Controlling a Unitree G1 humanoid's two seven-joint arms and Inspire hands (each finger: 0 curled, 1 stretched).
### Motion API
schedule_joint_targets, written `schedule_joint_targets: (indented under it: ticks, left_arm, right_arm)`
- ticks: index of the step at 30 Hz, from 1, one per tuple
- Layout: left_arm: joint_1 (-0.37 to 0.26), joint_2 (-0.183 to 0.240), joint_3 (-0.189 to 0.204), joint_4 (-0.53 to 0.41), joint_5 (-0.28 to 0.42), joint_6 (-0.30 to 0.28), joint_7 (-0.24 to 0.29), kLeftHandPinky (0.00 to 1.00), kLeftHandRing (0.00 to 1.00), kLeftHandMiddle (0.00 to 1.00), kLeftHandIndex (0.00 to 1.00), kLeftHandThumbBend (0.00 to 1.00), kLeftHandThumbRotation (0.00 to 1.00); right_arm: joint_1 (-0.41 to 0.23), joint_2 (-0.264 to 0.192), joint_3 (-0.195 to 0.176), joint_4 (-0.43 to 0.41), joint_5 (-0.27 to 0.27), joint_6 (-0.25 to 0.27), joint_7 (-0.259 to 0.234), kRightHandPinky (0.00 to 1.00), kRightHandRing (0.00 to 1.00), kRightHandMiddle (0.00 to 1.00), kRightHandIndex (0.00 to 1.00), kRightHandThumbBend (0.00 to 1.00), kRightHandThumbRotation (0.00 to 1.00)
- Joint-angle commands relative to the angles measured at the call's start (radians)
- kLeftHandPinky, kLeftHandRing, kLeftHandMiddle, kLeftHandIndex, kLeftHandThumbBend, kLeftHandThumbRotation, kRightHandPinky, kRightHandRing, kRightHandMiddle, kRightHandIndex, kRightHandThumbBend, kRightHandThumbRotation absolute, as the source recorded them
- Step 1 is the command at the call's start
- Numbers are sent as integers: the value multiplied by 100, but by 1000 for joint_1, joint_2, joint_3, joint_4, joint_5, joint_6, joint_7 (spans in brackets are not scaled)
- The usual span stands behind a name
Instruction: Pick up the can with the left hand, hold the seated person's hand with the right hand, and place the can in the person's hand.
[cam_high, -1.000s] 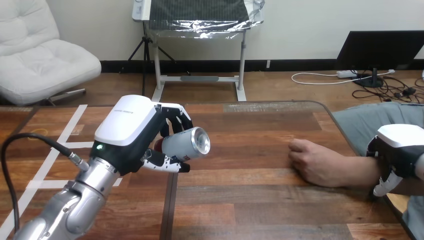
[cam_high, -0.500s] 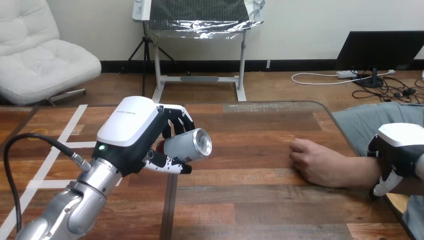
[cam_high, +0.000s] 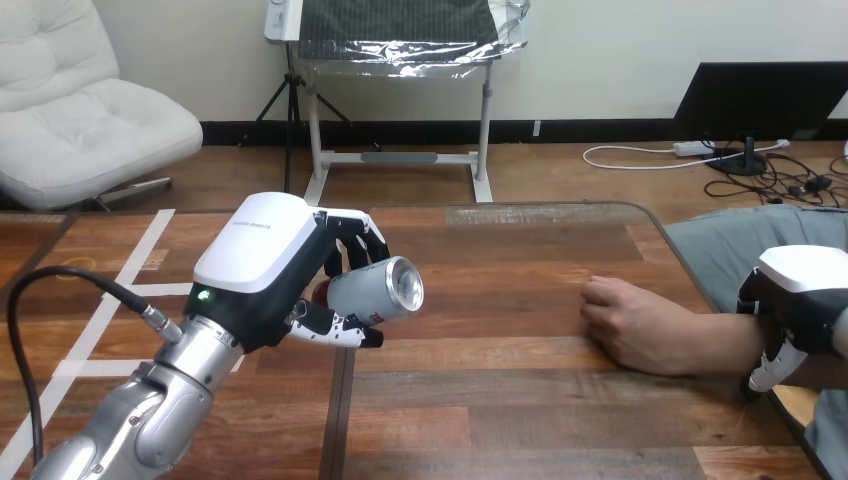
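Two robot hands are over the wooden table in the head view. At the left, the left hand is raised above the tabletop, its fingers and thumb wrapped round the silver can, which lies sideways in the grip with its top end facing right. Well apart, at the right, the person's hand rests on the table. The right hand sits over the person's forearm at the right edge; whether it grips cannot be told.
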Motion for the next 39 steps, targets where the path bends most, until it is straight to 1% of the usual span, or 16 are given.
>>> schedule_joint_targets:
  ticks: [1, 13, 19, 25, 31, 37, 39]
  left_arm:
    - [-82, 1, 30, -28, -11, -4, 19, 37, 42, 48, 50, 67, 0]
    - [-85, -3, 30, -18, -18, -2, 15, 37, 42, 49, 51, 67, 0]
    - [-85, -4, 29, -19, -14, 4, 15, 38, 42, 49, 51, 67, 0]
    - [-88, -3, 25, -14, -3, -4, 30, 37, 42, 48, 50, 67, 0]
    - [-87, -2, 25, -16, -3, -5, 28, 37, 42, 48, 50, 68, 0]
    - [-83, 2, 28, -23, -6, -7, 20, 37, 42, 48, 50, 67, 0]
    - [-83, 3, 29, -23, -8, -6, 18, 37, 42, 48, 50, 67, 0]
  right_arm:
    - [-47, 12, -9, 3, 18, 7, 1, 43, 51, 56, 51, 77, 0]
    - [-35, 7, -4, -24, 11, 34, 22, 41, 50, 54, 52, 76, 0]
    - [-38, 10, 0, -6, 11, 32, 26, 43, 51, 55, 52, 75, 0]
    - [-32, 9, 0, -8, 12, 32, 30, 43, 52, 56, 52, 74, 0]
    - [-26, 9, 3, -7, 8, 27, 18, 44, 52, 56, 52, 74, 0]
    - [-20, 13, -3, -11, 15, 33, 17, 45, 53, 57, 52, 74, 0]
    - [-21, 13, -4, -7, 17, 26, 11, 46, 53, 57, 52, 75, 0]
